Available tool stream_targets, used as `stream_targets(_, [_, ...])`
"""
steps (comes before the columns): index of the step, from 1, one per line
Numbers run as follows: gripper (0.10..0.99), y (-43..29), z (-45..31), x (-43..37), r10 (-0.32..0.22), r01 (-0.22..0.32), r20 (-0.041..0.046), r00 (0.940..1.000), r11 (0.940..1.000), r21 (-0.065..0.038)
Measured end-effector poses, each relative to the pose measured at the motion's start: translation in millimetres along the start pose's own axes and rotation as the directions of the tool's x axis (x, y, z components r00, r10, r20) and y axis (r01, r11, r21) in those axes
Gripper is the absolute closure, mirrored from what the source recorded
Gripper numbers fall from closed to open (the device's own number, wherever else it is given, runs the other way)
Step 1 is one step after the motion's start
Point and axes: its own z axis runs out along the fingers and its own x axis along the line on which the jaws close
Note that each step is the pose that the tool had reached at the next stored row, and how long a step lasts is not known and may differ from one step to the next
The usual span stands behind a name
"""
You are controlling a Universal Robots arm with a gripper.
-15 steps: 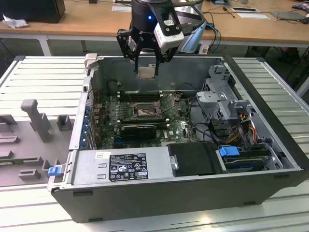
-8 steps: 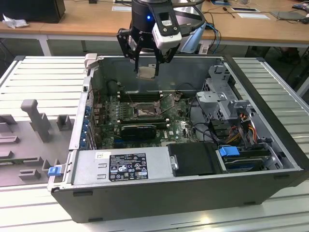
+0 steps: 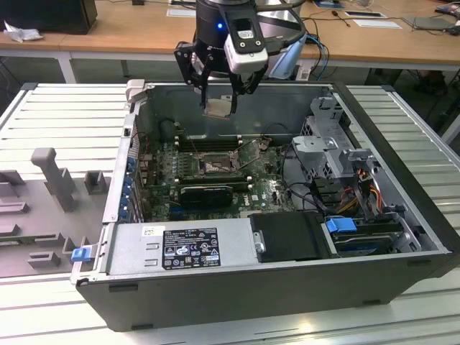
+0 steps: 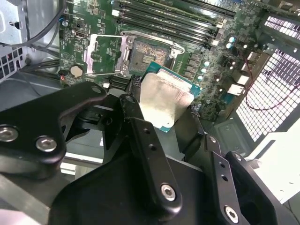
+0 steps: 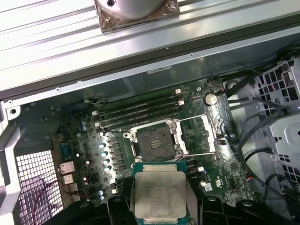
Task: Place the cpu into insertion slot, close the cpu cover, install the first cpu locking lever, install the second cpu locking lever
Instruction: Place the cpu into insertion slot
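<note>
One claw [image 3: 218, 100] hangs over the open computer case [image 3: 251, 295], shut tight on the chip [image 3: 218, 107], which it pinches by two opposite edges. In the exterior view the chip sits at twelve o'clock from the socket [image 3: 215, 167], well apart from it and clear of the green board [image 3: 267, 190]. Long black memory slots [image 3: 208, 142] lie just at twelve o'clock from the socket, a grey labelled box [image 3: 180, 248] lies at six o'clock, and a metal drive cage [image 3: 323, 144] stands toward three o'clock.

Both wrist views show the chip [image 4: 164, 101] [image 5: 159, 194] with its pale metal face turned toward the cameras, gripped between the black fingers [image 4: 140, 131] [image 5: 117, 206]. The socket [image 4: 145, 52] [image 5: 153, 140] lies bare beyond it, its dull centre uncovered. Its silver cover [image 4: 104, 54] [image 5: 206, 133] is swung open and rests just beside the socket. One thin metal lever [image 4: 150, 36] runs along an edge of the socket
</note>
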Motion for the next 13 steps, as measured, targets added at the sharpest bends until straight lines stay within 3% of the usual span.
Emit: stream_targets(13, [0.553,0.0,0.0,0.0,0.059,-0.059,0.0052,0.9983,0.9983,-0.001])
